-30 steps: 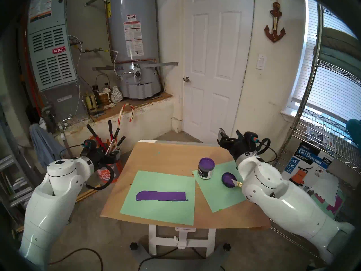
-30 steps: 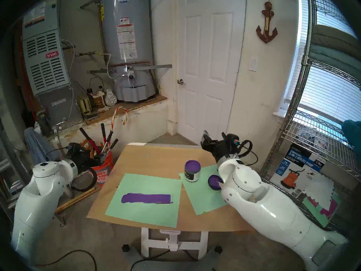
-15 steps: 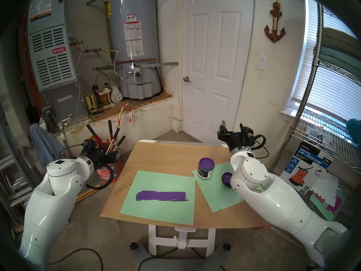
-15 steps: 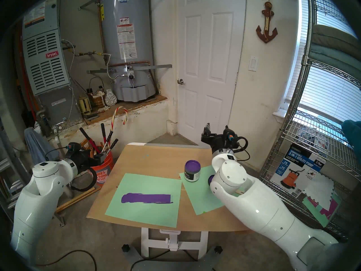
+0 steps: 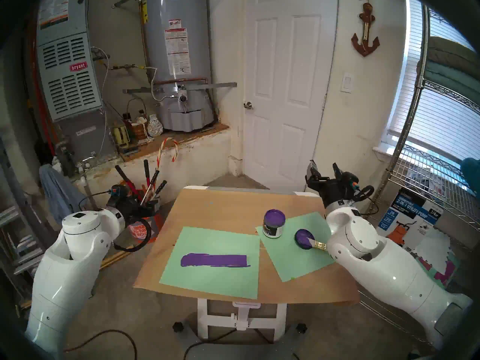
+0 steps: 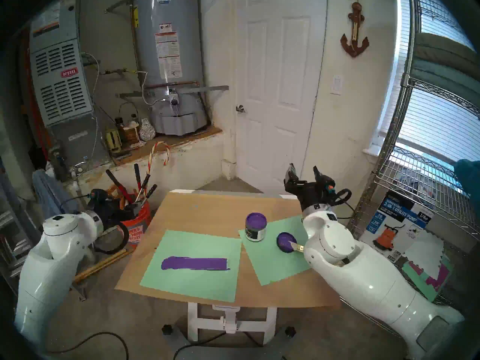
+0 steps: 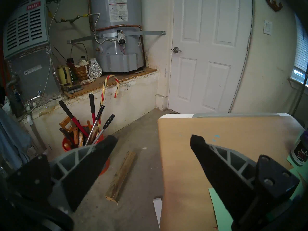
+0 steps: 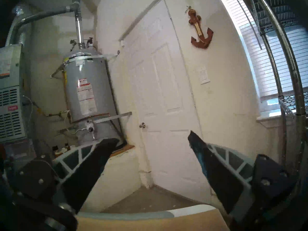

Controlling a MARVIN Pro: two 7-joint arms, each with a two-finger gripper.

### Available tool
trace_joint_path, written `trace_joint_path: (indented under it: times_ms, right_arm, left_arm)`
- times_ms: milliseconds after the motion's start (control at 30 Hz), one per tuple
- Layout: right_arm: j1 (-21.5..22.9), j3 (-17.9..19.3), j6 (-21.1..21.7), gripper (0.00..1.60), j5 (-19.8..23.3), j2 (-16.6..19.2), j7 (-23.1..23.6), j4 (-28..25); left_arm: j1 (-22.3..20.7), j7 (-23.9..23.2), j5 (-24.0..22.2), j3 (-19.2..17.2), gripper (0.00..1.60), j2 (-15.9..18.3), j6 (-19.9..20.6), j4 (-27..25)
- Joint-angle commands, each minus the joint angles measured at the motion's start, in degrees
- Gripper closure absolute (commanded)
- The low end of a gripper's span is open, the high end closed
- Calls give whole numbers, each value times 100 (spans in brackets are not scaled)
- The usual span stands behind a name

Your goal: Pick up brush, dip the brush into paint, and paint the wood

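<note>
The wood [image 5: 214, 260] is a strip coated purple, lying flat on a mint-green sheet [image 5: 207, 281] at the table's middle. An open jar of purple paint [image 5: 274, 223] stands to its right, and the jar's lid [image 5: 304, 238] lies beside it, smeared with paint. The brush [image 5: 318, 244] rests with its bristles on the lid; my right arm hides its handle. My right gripper [image 5: 324, 168] is open and empty, raised over the table's far right corner and facing the door. My left gripper [image 7: 154, 139] is open and empty, off the table's left edge.
An orange bucket [image 5: 144, 227] full of long-handled tools stands on the floor beside my left gripper. A wire shelf [image 5: 428, 169] and a pump box [image 5: 407, 219] stand close on the right. Brown paper [image 5: 220, 208] covers the table.
My right arm swung in over the lid and brush, then back out to the right, and its gripper rose, open throughout. The brush shows again. The left arm stayed still.
</note>
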Motion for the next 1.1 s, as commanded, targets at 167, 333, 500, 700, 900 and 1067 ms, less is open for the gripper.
trace_joint_path:
  times_ms: [167, 333, 500, 700, 900, 1067]
  right_arm:
    - [110, 211, -150, 0, 732, 479, 968, 156]
    - [64, 237, -247, 0, 763, 430, 1039, 172]
    - [62, 241, -259, 0, 787, 433, 1077, 181]
    - [62, 240, -265, 0, 797, 437, 1087, 183]
    - [63, 238, -269, 0, 801, 440, 1091, 184]
    - [62, 239, -269, 0, 800, 439, 1092, 184]
  left_arm:
    - [-19, 14, -14, -75, 0, 2, -19, -111]
    - [-18, 15, -14, -77, 0, 1, -18, -114]
    - [-17, 16, -15, -78, 0, 0, -18, -115]
    - [-17, 16, -15, -78, 0, 0, -18, -115]
    - [-17, 17, -15, -78, 0, 0, -18, -115]
    - [-16, 17, -15, -78, 0, 0, -18, -115]
